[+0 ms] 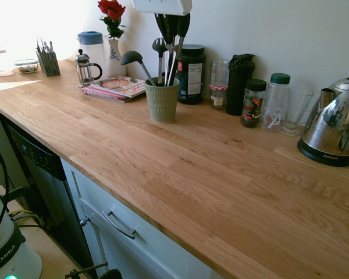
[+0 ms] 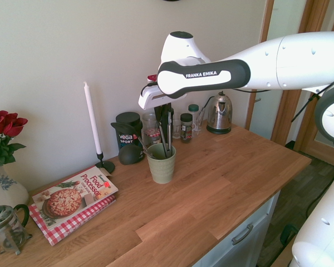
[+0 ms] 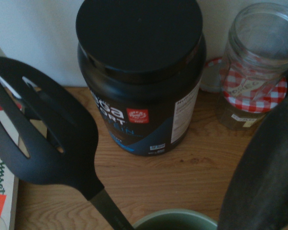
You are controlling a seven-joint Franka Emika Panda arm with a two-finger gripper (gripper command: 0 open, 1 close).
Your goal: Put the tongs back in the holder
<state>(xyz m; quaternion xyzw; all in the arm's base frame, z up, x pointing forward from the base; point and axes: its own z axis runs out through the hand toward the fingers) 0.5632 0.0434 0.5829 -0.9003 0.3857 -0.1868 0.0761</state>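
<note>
The sage-green ribbed holder [image 1: 162,100] [image 2: 162,165] stands upright on the wooden counter, and its rim [image 3: 175,219] shows at the bottom of the wrist view. My gripper [image 1: 173,29] [image 2: 167,114] hangs straight above it, shut on the upper end of the tongs [image 1: 171,61] [image 2: 168,136]. Their two silver arms run down into the holder, so the lower tips are hidden inside. A black ladle [image 1: 131,57] and a black slotted spatula [image 3: 43,129] also stand in the holder and lean outward.
Behind the holder stand a black tub [image 1: 191,74] [image 3: 139,72], a glass jar [image 1: 218,84], a black shaker [image 1: 239,81] and a spice jar [image 1: 253,103]. A kettle [image 1: 334,125] is at the right, with a cookbook [image 1: 117,87], a French press [image 1: 85,68] and a vase [image 1: 113,55] at the left.
</note>
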